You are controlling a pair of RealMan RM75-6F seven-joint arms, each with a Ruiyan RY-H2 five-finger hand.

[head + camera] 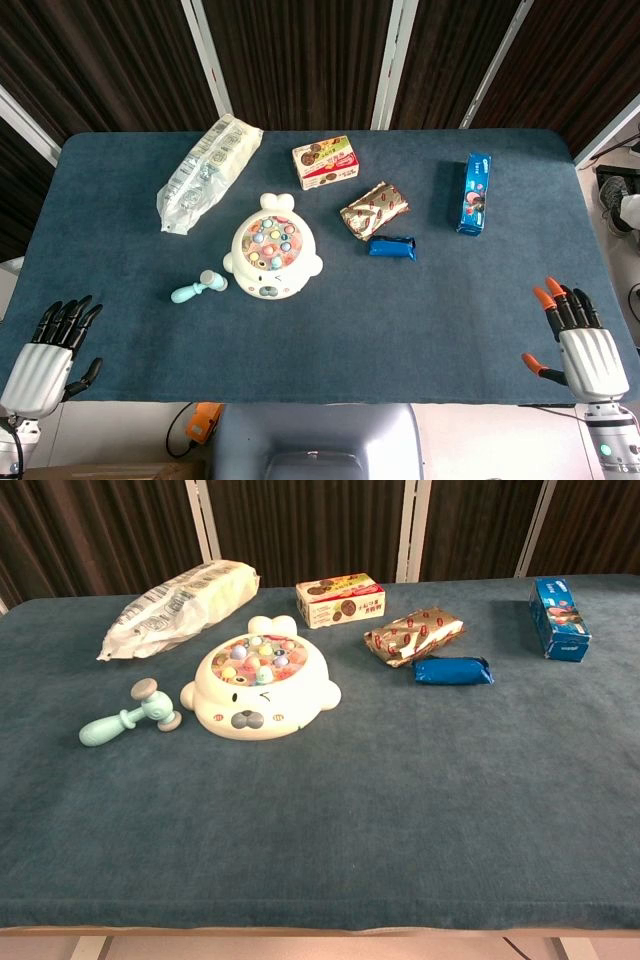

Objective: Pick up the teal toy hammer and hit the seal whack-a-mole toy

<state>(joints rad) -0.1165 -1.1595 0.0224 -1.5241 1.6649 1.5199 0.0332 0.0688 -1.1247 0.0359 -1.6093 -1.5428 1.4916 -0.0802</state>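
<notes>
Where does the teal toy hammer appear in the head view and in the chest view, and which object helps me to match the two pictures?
Head view: the teal toy hammer lies left of centre, just left of the seal toy.
Chest view: the hammer lies at the left, again just left of the seal toy.
Shared landmark: the seal toy, with the hammer's head pointing toward it.

Teal hammer (128,717) lies flat beside white seal toy (262,689).
</notes>
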